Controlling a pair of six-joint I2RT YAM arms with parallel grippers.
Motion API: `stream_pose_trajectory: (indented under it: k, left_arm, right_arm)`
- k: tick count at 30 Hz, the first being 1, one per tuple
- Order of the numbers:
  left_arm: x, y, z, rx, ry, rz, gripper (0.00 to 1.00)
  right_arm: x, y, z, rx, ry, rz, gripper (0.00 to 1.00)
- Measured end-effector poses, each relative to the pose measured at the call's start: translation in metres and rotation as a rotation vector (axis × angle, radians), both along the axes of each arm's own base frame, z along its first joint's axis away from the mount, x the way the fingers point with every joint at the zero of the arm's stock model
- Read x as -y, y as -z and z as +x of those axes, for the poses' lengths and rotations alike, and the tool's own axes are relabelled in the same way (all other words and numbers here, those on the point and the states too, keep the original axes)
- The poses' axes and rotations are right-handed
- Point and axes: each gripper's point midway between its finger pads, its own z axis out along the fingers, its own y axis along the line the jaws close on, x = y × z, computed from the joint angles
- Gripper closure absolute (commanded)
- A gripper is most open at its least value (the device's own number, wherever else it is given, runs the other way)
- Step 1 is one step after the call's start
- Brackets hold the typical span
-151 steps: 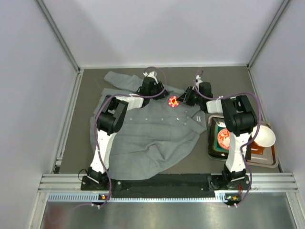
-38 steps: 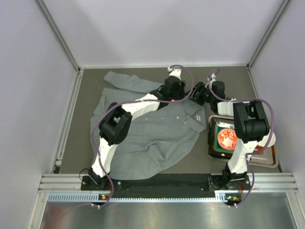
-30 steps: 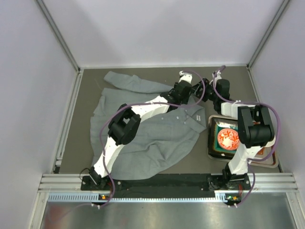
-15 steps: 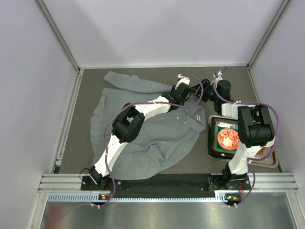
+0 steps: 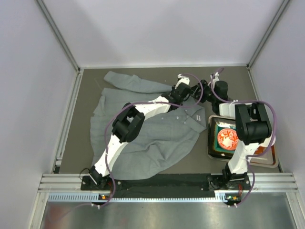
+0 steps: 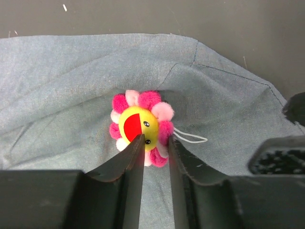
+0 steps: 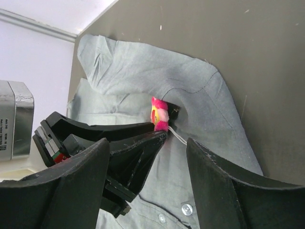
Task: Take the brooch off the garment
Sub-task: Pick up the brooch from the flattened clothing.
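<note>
The grey garment [image 5: 147, 129] lies rumpled across the dark table. The brooch [image 6: 141, 125], a pink-petalled flower with a yellow and red face, is pinned to a fold of the garment [image 6: 71, 86] near its far right edge. My left gripper [image 6: 156, 139] is shut on the brooch's lower petals, one fingertip touching each side. A white thread loop [image 6: 190, 138] trails from the brooch. In the top view both grippers hide the brooch. My right gripper [image 7: 147, 141] stands wide open just beside the brooch [image 7: 158, 116], with the left fingers [image 7: 138, 143] between its jaws.
A tray [image 5: 209, 143] holding a container with a red lid [image 5: 227, 137] sits to the right of the garment, under the right arm. Bare dark table [image 6: 238, 28] lies beyond the fold. Grey walls close in on three sides.
My left arm has reached right across the garment to the brooch, and its jaws have narrowed onto it. The right gripper has risen, moved aside and opened.
</note>
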Motion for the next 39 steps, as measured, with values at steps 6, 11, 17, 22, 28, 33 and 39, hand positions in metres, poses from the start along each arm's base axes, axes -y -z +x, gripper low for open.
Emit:
stream_pose_trajectory:
  k: [6, 11, 17, 22, 28, 33, 39]
  left_arm:
    - [0.001, 0.001, 0.002, -0.004, 0.011, -0.021, 1.0]
    - [0.002, 0.004, 0.001, -0.02, 0.022, -0.078, 1.0]
    - [-0.009, 0.0, -0.005, -0.066, 0.028, -0.198, 1.0]
    - [-0.013, -0.005, -0.007, -0.085, 0.032, -0.28, 1.0]
    - [-0.022, -0.009, -0.01, -0.129, 0.022, -0.423, 1.0]
    - [-0.027, -0.01, -0.004, -0.193, 0.031, -0.59, 1.0]
    - [-0.024, -0.017, -0.006, -0.263, 0.058, -0.735, 1.0]
  right_arm:
    - [-0.016, 0.013, -0.001, -0.029, -0.032, -0.004, 0.35]
    - [-0.02, 0.019, -0.001, -0.045, -0.038, -0.005, 0.37]
    - [-0.027, 0.017, 0.0, -0.059, -0.037, 0.002, 0.37]
    - [-0.033, 0.015, 0.001, -0.059, -0.043, 0.006, 0.36]
    - [-0.04, 0.018, 0.001, -0.068, -0.052, 0.011, 0.36]
    - [-0.044, 0.023, -0.001, -0.084, -0.056, 0.015, 0.37]
    - [-0.044, 0.027, -0.001, -0.089, -0.056, 0.015, 0.38]
